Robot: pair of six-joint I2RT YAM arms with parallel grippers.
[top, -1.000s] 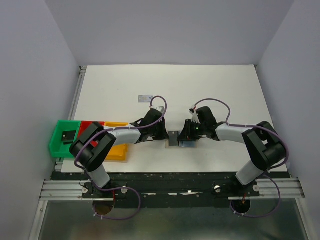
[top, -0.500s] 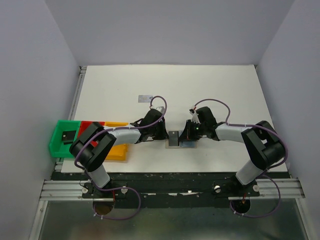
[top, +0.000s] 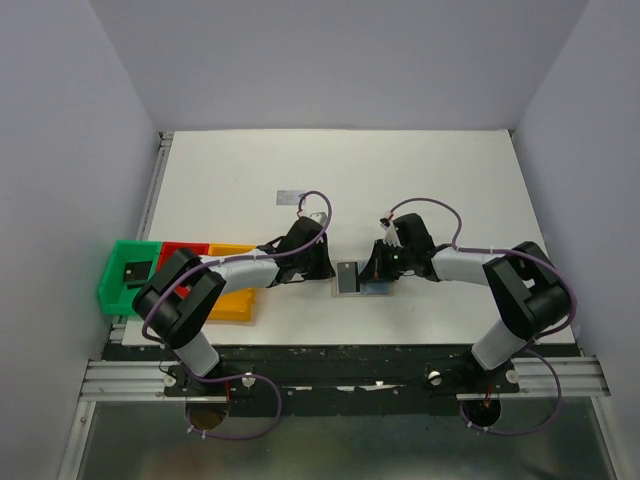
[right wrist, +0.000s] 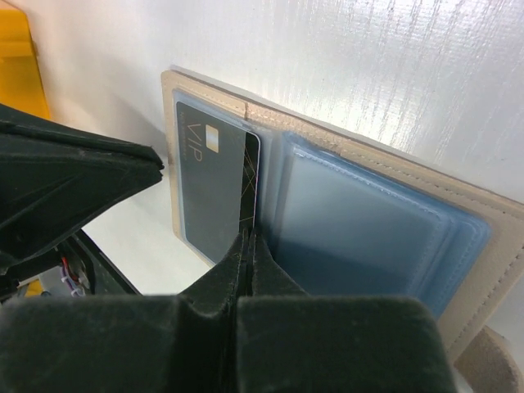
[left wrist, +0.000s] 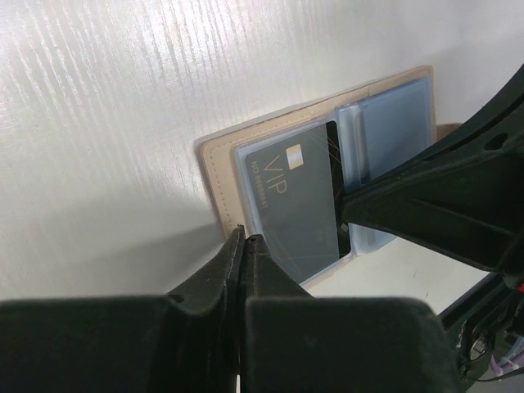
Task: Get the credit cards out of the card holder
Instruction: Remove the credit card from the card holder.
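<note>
The card holder [top: 380, 289] lies open and flat between both arms, tan rim [left wrist: 214, 176] outside, blue-grey sleeves [right wrist: 360, 229] inside. A black credit card [left wrist: 295, 196] marked VIP sits in the left sleeve [right wrist: 209, 180], its right edge bare. My left gripper [left wrist: 244, 236] is shut, tips down on the holder's tan left rim. My right gripper [right wrist: 250, 237] is shut too, tips resting on the card's bare edge. In the top view, the left gripper [top: 330, 272] and right gripper [top: 373, 272] face each other across the holder. A silver-grey card [top: 290, 196] lies farther back.
Green [top: 115, 285], red [top: 175, 250] and yellow [top: 235, 300] bins stand at the table's left edge, close to the left arm's elbow. A small black chunky object [top: 131, 272] sits in the green bin. The holder's tan tab [right wrist: 491, 360] sticks out on the right.
The right gripper's jaws have closed at the card's edge. The left forearm has shifted slightly. The holder stays where it was.
</note>
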